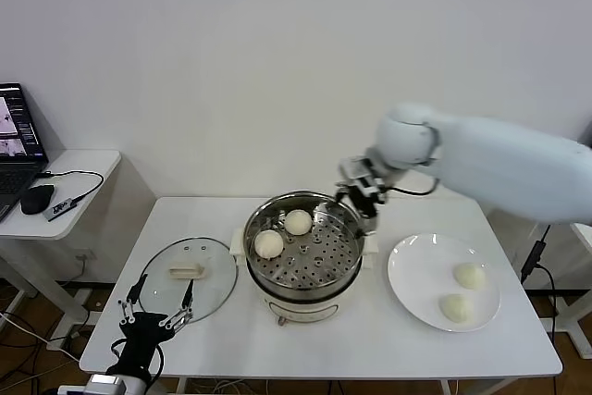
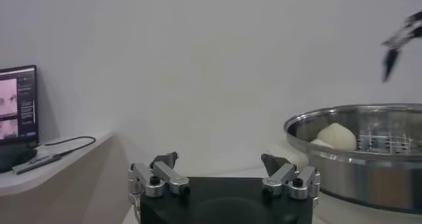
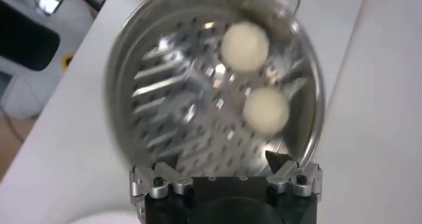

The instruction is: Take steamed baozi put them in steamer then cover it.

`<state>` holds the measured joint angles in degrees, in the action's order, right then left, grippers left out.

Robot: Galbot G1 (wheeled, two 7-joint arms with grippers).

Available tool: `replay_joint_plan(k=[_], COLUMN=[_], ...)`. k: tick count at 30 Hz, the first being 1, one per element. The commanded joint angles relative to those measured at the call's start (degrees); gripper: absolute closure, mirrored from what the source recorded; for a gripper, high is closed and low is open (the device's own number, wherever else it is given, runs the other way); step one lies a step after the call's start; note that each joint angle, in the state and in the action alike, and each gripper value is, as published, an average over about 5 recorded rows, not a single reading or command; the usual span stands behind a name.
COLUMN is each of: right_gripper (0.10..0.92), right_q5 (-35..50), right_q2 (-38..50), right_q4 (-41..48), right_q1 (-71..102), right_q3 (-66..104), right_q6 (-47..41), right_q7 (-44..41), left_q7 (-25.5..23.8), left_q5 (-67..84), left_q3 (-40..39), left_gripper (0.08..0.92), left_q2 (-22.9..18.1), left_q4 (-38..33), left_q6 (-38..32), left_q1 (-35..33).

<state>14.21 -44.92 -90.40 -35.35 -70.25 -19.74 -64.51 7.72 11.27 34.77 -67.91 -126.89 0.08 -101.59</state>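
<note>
Right end effector (image 1: 359, 199) hangs empty, jaws apart, at frame centre over the steamer (image 1: 303, 295) rim, arm reaching in from right. Two baozi (image 1: 283, 233) sit inside; two more (image 1: 462, 291) on the plate (image 1: 416, 275), lower right. Left end effector (image 1: 154, 306) parked lower left, jaws apart, by the cover (image 1: 188, 277) on the tabletop (image 1: 370, 349).

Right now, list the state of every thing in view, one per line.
Steamer: uncovered, two baozi on its tray.
Cover: off, flat on the table beside the steamer.
Plate: two baozi left.
Right gripper: open, empty, above the steamer's rim.
Left gripper: open, empty, by the cover.
</note>
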Motion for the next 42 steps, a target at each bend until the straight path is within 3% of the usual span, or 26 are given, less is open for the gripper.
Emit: replay_joint_plan(k=[1, 10, 23, 42], right_gripper=[0.203, 0.203, 0.203, 0.203], right_q5=[-7.25, -17.88, -25.42, -28.19], right_q2=[21.77, 29.81, 26.36, 20.28], right_q4=[-7.54, -7.17, -2.17, 3.66], right_q1=[7.45, 29.15, 52.45, 56.0], right_q3=[5.41, 19.28, 36.35, 38.33], right_q6=[4.04, 8.01, 8.09, 6.84], right_q7=[-2.54, -1.04, 2.35, 3.47], left_q7=[0.06, 0.25, 0.16, 0.14], left_q5=[-0.16, -0.19, -0.84, -1.02], left_q3=[-0.08, 0.73, 0.69, 0.86], left_gripper=[0.177, 0.177, 0.177, 0.177], left_q2=[0.21, 0.62, -0.28, -0.72], left_q4=[-0.15, -0.42, -0.37, 0.36], left_q6=[0.15, 0.5, 0.42, 0.35], left_q1=[-0.1, -0.38, -1.38, -1.61])
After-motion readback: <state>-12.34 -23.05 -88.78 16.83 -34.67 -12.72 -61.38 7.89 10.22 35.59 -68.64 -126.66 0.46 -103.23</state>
